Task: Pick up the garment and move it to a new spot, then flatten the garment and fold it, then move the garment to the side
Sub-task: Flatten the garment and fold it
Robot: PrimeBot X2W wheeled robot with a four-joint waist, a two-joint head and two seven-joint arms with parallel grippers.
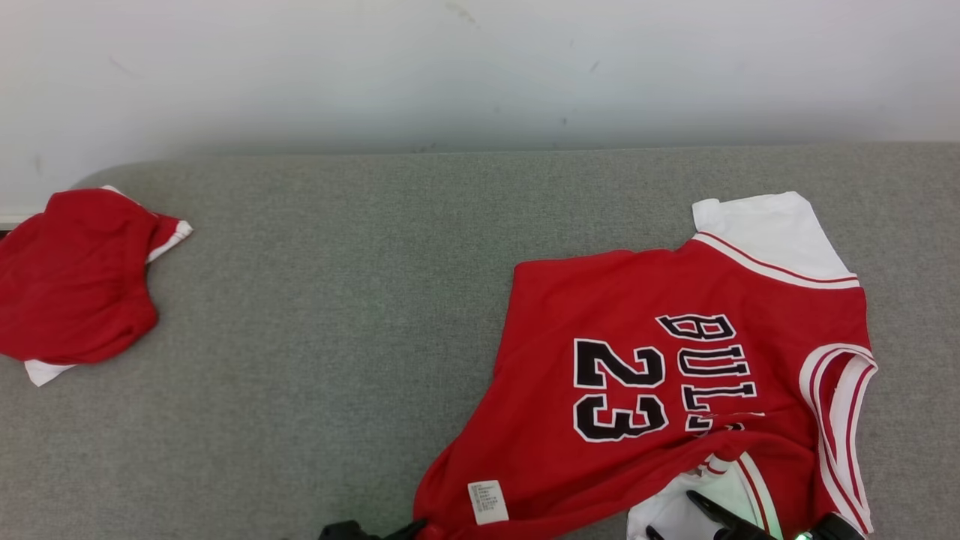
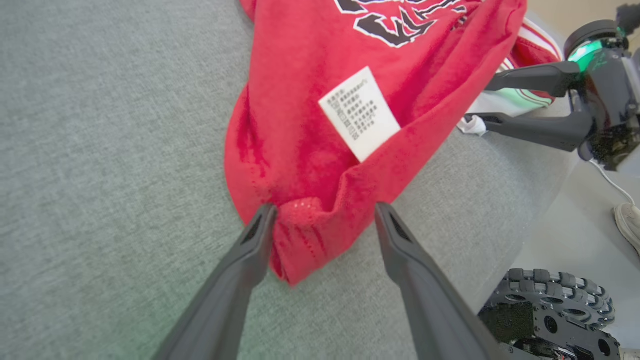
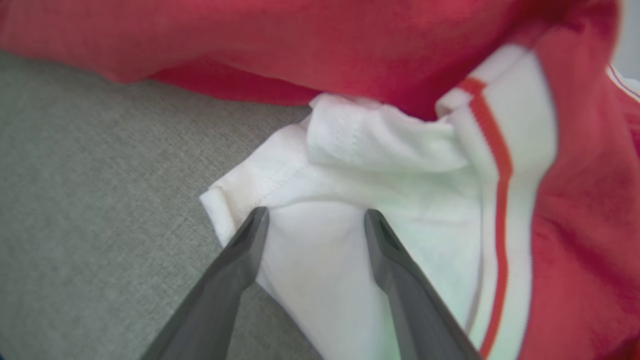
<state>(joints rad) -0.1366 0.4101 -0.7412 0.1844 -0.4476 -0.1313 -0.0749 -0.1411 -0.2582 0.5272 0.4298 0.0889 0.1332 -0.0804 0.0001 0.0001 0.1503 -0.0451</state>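
The garment (image 1: 675,375) is a red jersey with "BULLS 23" in black and white sleeves, lying crumpled on the grey table (image 1: 337,337) at the right. In the left wrist view my left gripper (image 2: 325,207) stands open, its fingers either side of the red hem corner (image 2: 305,240) below the white care label (image 2: 360,114). My right gripper (image 3: 315,212) is open too, straddling a fold of the white sleeve (image 3: 350,165). Both grippers sit at the table's near edge, the left gripper (image 1: 375,531) by the hem and the right gripper (image 1: 671,514) by the sleeve.
A second red garment (image 1: 75,277) lies bunched at the table's far left. A white wall (image 1: 480,67) runs behind the table. In the left wrist view the robot's wheeled base (image 2: 550,310) and a shoe (image 2: 627,220) are on the floor past the table's edge.
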